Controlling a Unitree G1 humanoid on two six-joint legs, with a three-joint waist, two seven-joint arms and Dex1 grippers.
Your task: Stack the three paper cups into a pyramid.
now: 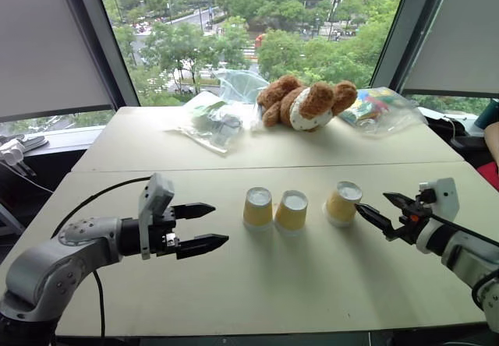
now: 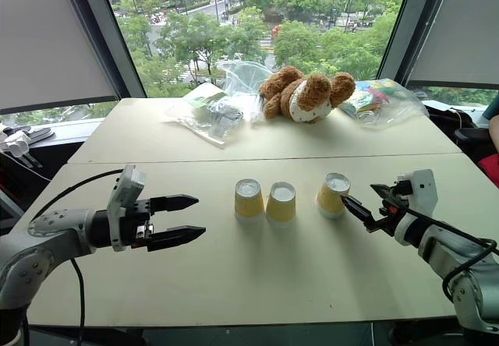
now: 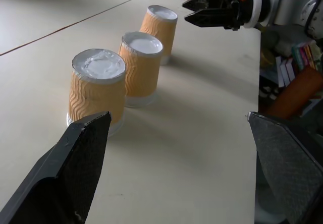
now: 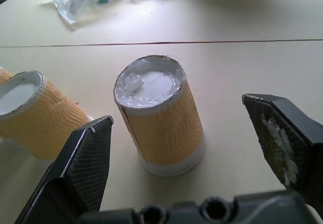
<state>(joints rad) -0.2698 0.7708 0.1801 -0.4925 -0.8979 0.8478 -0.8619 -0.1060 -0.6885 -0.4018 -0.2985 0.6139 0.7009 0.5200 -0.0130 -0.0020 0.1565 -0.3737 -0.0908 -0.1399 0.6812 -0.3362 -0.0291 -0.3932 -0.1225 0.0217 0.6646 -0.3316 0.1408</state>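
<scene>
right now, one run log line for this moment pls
stage: pyramid not started | cups: three upside down in a row on table | left gripper: open, empty | right gripper: open beside right cup

Pale beige table (image 1: 234, 284), seam line running across its middle. On near half: three paper cups in row, all upside down, left cup (image 1: 258, 207) and middle cup (image 1: 291, 210) just beside each other, right cup (image 1: 343, 203) somewhat apart. On far half: plastic bag (image 1: 209, 122), teddy bear (image 1: 306, 102) lying down, second bag with colourful contents (image 1: 380, 109).
</scene>
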